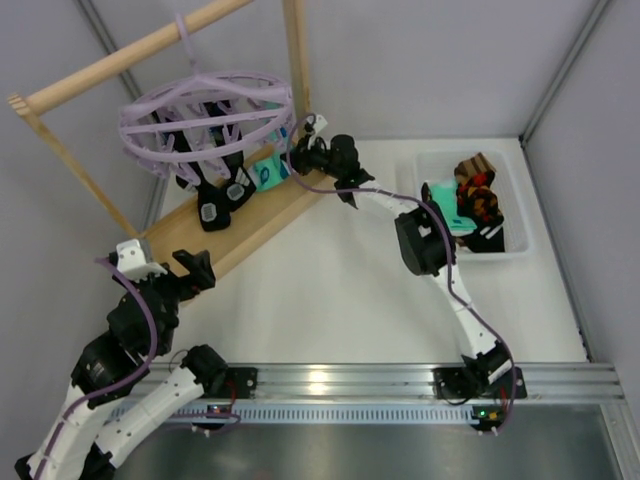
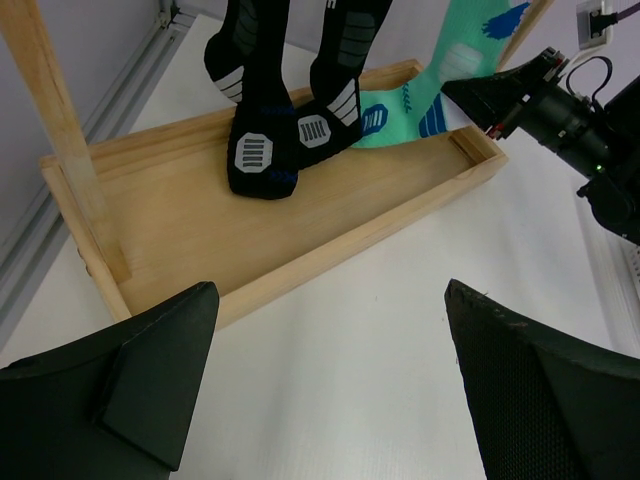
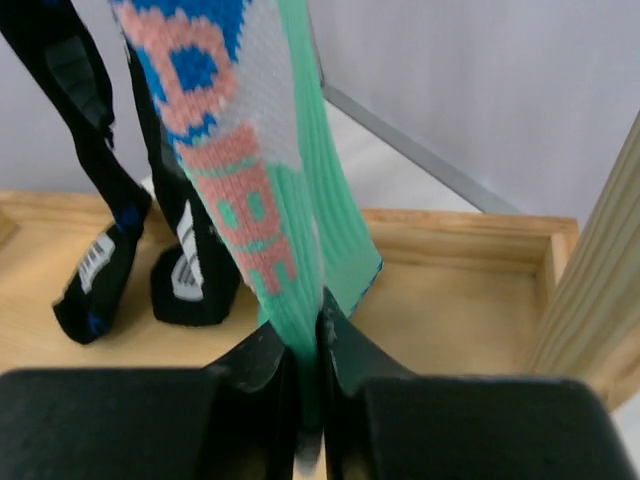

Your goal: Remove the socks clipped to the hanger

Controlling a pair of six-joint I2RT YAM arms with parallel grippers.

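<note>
The left arm [image 1: 128, 335] sits folded at the near left, and the left tool [image 2: 330, 295] has its fingers spread wide, gripping nothing. The right arm [image 1: 425, 245] reaches far and leftward, elbow bent. The right tool [image 3: 320, 328] is pinched tight on a teal-mint sock [image 3: 337, 220].

White table [image 1: 330, 300], matte top. A long shallow wooden tray [image 1: 262, 212] sits flat on it around 10 o'clock, running diagonally up toward 12. A clear plastic bin [image 1: 512, 190] rests at 2 o'clock, well apart from the tray. A metal rail [image 1: 400, 385] runs along the 6 o'clock edge.
</note>
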